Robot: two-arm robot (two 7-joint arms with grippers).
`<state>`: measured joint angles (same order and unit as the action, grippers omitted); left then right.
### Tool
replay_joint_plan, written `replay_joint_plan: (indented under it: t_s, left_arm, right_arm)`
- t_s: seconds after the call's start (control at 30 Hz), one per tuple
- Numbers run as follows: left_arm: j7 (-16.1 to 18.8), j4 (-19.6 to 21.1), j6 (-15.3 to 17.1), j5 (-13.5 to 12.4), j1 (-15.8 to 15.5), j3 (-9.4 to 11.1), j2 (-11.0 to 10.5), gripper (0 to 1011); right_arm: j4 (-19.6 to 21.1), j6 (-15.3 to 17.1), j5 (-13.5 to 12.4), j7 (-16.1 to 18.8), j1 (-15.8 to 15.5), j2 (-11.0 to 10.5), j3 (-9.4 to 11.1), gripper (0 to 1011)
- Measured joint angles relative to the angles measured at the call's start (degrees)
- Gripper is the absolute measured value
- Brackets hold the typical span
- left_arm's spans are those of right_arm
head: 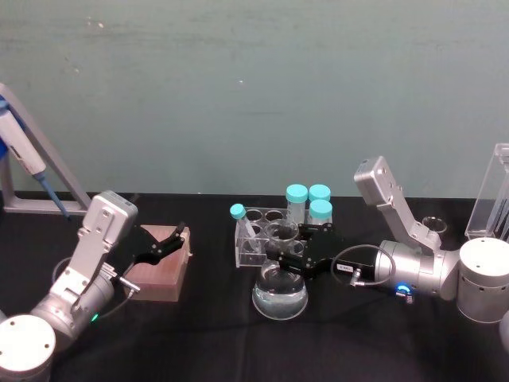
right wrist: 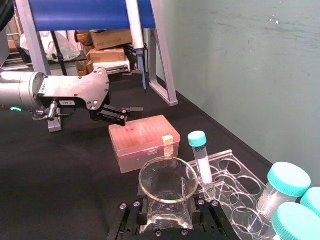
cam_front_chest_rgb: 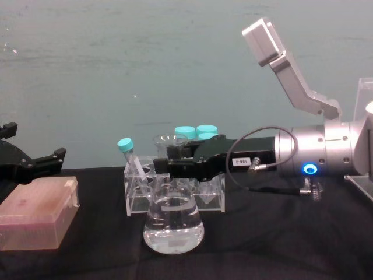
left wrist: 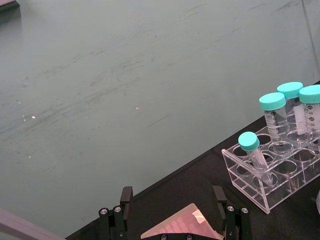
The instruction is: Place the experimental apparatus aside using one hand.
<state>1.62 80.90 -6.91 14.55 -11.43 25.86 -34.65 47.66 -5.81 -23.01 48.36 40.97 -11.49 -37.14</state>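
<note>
Our right gripper (cam_front_chest_rgb: 170,164) has its fingers closed around the neck of the conical flask (cam_front_chest_rgb: 173,227), which stands on the black table (cam_front_chest_rgb: 280,245) just in front of the clear tube rack (cam_front_chest_rgb: 137,195). We should lift it straight and level, keeping liquid calm and clearing the rack. Our left gripper (head: 176,236) hangs open over the pink box (head: 163,270).

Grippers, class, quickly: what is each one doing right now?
Left gripper: jaws open, holding nothing, poised over the pink box.
Right gripper: jaws shut on the conical flask at its neck.
</note>
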Motion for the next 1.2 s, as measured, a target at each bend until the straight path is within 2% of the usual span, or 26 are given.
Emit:
replay_joint_plan:
  t_s: [0.33,0.63,0.97,1.2]
  left_arm:
    - [0.0,0.0,0.0,0.0,0.0,0.0,0.0,1000]
    - [0.0,0.0,0.0,0.0,0.0,0.0,0.0,1000]
    - [0.0,0.0,0.0,0.0,0.0,0.0,0.0,1000]
    - [0.0,0.0,0.0,0.0,0.0,0.0,0.0,1000]
  right_arm:
    - [1.9,-0.8,0.0,-1.4,-0.9,-1.0,1.1,450]
    - [5.2,-1.1,-0.6,-2.0,-2.3,-2.3,2.1,450]
    - [10.2,1.0,-1.9,-2.0,-4.2,-4.8,2.4,450]
    - [14.5,2.8,-3.3,-2.4,-6.0,-7.5,2.8,450]
